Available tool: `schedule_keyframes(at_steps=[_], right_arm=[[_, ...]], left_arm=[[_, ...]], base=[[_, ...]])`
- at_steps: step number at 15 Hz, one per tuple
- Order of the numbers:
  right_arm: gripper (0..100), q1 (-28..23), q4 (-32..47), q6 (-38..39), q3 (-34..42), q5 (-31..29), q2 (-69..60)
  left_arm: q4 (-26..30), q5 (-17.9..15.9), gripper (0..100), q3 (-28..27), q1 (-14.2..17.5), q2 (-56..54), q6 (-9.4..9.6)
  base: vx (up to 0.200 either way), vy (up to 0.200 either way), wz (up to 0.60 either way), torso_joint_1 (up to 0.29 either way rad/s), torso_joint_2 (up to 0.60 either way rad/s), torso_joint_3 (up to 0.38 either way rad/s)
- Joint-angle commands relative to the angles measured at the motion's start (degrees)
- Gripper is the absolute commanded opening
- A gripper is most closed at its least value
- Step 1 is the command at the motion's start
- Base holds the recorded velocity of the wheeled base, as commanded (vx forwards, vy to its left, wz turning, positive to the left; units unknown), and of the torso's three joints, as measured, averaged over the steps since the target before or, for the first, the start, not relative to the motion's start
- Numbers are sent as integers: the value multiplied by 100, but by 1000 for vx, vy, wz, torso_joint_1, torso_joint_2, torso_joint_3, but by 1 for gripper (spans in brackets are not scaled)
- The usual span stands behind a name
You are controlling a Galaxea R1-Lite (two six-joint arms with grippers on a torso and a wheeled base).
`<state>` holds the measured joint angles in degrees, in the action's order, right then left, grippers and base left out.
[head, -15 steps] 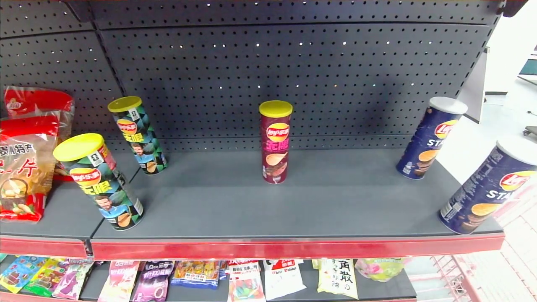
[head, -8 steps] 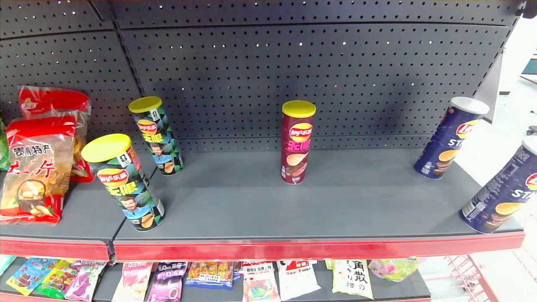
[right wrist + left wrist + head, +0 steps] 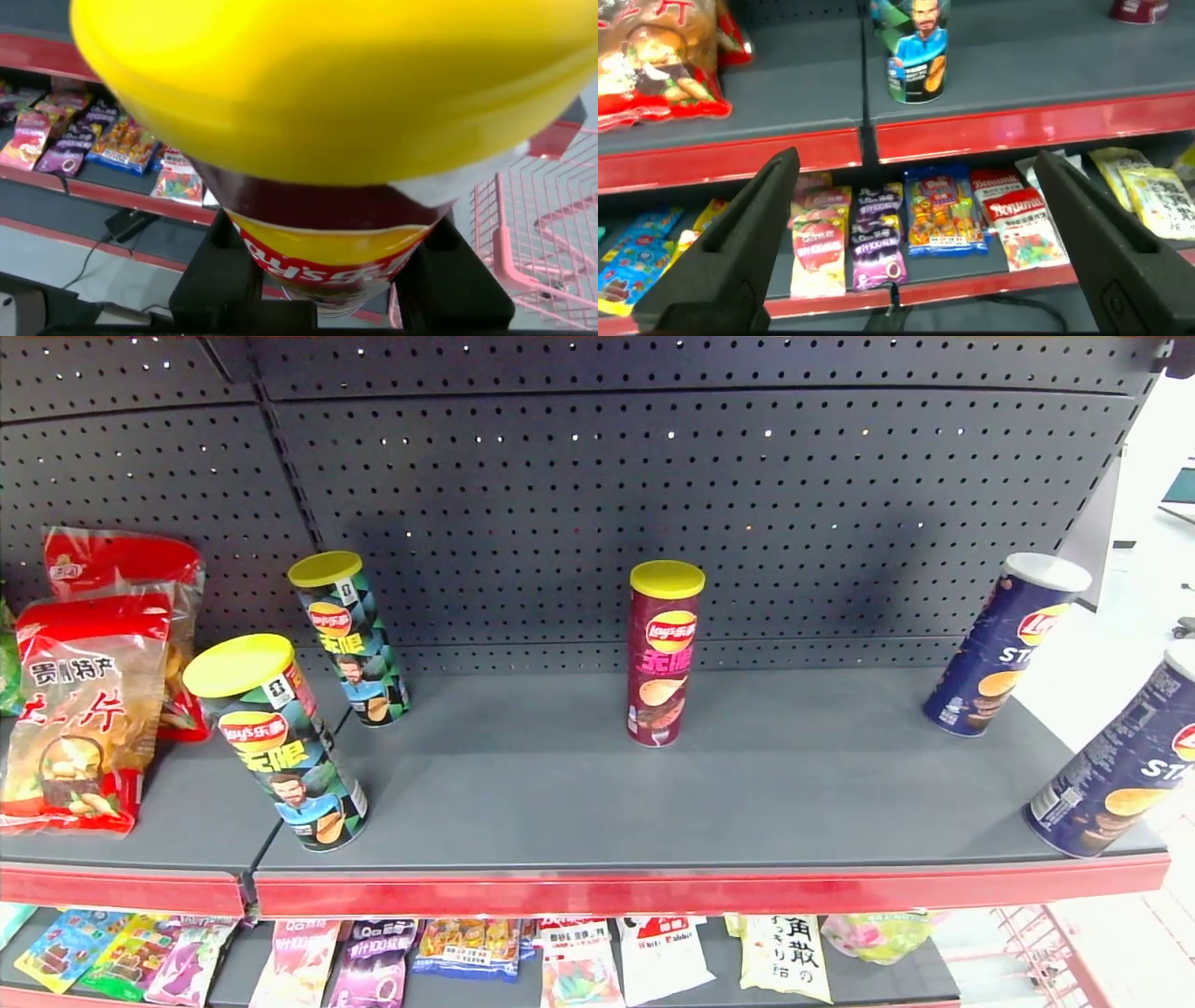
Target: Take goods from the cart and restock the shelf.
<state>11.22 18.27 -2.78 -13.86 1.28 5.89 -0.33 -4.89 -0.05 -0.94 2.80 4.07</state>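
right gripper (image 3: pixel 336 280) grasps a yellow-lidded maroon chip can (image 3: pixel 327 112); left gripper (image 3: pixel 915 159) released, spread wide; shelf board (image 3: pixel 794 784) runs open centre-right to its red edge (image 3: pixel 653 891).

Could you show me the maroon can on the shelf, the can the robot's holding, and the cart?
Maroon can (image 3: pixel 662 663), head view, middle of its label.
Held can (image 3: pixel 318 84), right wrist view, its yellow lid.
Cart (image 3: pixel 547 233), right wrist view, pink wire side.

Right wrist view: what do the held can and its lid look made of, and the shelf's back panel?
Can: likely a cardboard tube with a glossy printed wrap. Lid: smooth yellow plastic with a soft sheen. Back panel: probably painted metal, matte dark grey, with regular punched holes.
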Motion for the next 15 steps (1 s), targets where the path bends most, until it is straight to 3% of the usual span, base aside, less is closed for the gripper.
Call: schedule_keyframes(at_steps=[1, 7, 11, 12, 13, 14, 15], right_arm=[[0, 3, 1, -3, 138, 4, 18], [0, 3, -105, -91, 419, -163, -18], [0, 3, -105, -47, 428, -137, -18], [0, 3, -105, -47, 428, -119, -18], [0, 12, -105, -47, 437, -110, -9], [0, 39, -105, -38, 428, -110, 0], [0, 56, -105, -38, 428, -110, 0]], left_arm=[[-11, -74, 100, -4, -12, 45, 6], [-46, -135, 100, -4, -3, 27, 182], [-55, -188, 100, -65, -170, 221, 120], [-160, -258, 100, -883, -302, 1012, -539], [-407, -135, 100, -2122, -293, 2541, -1585], [-653, -197, 100, -3010, -310, 3297, -1752], [-802, -539, 100, -3282, -521, 3719, -1532]], base=[[0, 0, 0, 0, 0, 0], [0, 0, 0, 0, 0, 0], [0, 0, 0, 0, 0, 0], [0, 0, 0, 0, 0, 0], [0, 0, 0, 0, 0, 0], [0, 0, 0, 0, 0, 0], [0, 0, 0, 0, 0, 0]])
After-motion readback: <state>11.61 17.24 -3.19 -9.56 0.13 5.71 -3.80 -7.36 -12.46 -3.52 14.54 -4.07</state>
